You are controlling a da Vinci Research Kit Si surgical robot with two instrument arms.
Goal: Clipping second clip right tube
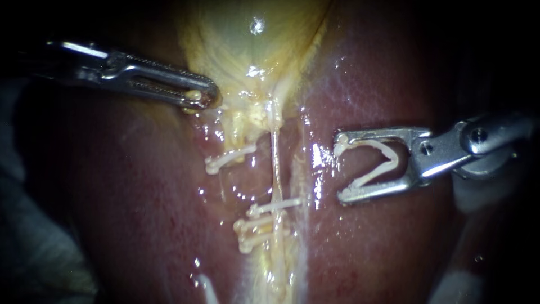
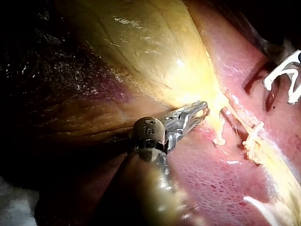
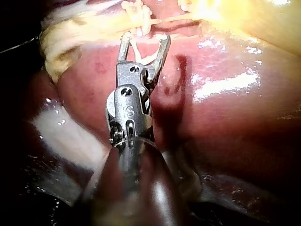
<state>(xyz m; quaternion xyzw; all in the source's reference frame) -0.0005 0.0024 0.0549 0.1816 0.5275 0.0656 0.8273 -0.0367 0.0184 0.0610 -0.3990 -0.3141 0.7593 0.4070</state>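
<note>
The right tube (image 1: 277,163) is a thin pale strand running down from the gallbladder (image 1: 253,39). One white clip (image 1: 275,205) crosses it low down. My right instrument (image 1: 341,168) is to the right of the tube, apart from it, over the liver (image 1: 394,242). Its jaws stand wide apart and hold an open white clip (image 1: 374,163) between them. In the right wrist view this clip (image 3: 141,54) points at the tube. My left instrument (image 1: 199,97) is shut on tissue at the gallbladder's neck, which the left wrist view (image 2: 197,112) also shows.
A further clip (image 1: 228,159) sits on the tissue left of the tube. Two more clips (image 1: 254,233) lie just below the one on the tube. Wet yellow fatty tissue (image 1: 281,270) runs down the middle. Pale grey material (image 1: 34,253) lies at the lower left.
</note>
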